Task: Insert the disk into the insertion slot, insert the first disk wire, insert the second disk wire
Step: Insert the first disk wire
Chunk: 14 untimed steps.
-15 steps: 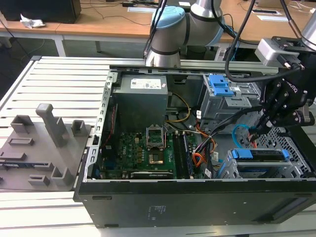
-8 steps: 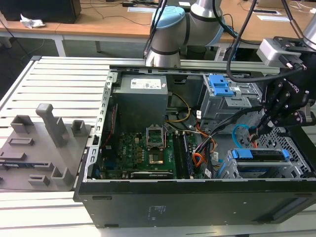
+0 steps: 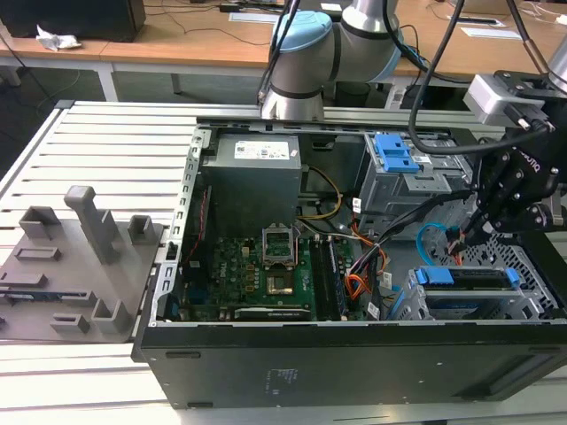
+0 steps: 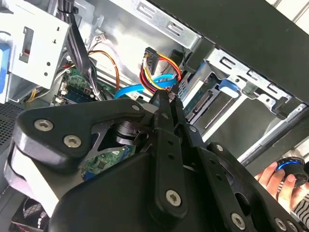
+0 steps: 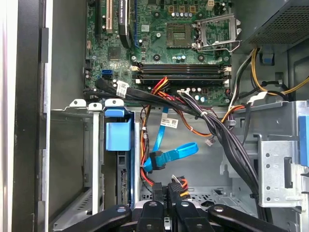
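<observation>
A black steel computer case [image 3: 354,354] lies open on the ribbed, pale aluminium desk [image 3: 106,142], its green motherboard [image 3: 257,270] bare. The silver arm with light-blue joint caps [image 3: 319,44] reaches in from the far side. Its black, bolted-linkage gripper [image 3: 483,228] points down into the corner at the exterior view's right.

In both wrist views the gripper's slim black fingers [image 5: 158,192] are drawn nearly together. They most likely pinch something thin.

The silver-grey disk in its glossy bright-blue plastic carrier [image 3: 465,278] sits inside the low, perforated sheet-metal insertion slot [image 3: 532,266]. In the first wrist view the disk is edge-on, with the carrier's blue tab uppermost.

The thin orange-red first disk wire [image 5: 177,182] ends just beside the fingertips, close to the disk's side. The flat, light-blue second disk wire [image 5: 176,153] loops loosely near it, its dark plug hanging beside the disk.

A taller grey metal cage with blue latches [image 3: 399,168] stands next to the slot. In the second wrist view a person's fingers [image 4: 273,175] show outside the case.
</observation>
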{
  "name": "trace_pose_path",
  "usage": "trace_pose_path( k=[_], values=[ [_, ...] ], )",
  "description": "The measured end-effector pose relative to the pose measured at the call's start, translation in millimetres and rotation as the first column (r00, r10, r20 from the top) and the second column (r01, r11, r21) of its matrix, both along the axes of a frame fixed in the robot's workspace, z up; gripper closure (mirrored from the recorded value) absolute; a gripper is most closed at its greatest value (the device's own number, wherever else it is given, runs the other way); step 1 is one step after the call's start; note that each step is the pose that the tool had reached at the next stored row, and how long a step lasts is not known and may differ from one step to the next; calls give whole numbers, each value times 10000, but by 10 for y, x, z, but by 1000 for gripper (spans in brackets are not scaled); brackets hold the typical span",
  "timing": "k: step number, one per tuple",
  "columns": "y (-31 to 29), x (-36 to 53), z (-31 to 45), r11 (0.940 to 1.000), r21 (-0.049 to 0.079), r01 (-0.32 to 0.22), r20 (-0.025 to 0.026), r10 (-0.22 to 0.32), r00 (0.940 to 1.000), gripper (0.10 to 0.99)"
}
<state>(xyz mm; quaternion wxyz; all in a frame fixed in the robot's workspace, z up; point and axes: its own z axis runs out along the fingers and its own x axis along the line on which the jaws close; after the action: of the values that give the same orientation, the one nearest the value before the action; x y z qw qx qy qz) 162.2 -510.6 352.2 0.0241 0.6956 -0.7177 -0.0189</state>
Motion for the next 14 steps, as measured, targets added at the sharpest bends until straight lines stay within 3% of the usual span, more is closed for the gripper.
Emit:
trace_pose_path(
  k=[14],
  values=[
    [-296, 0, -9, 10000, 0, 0, 0, 0, 10000, 925]
  ],
)
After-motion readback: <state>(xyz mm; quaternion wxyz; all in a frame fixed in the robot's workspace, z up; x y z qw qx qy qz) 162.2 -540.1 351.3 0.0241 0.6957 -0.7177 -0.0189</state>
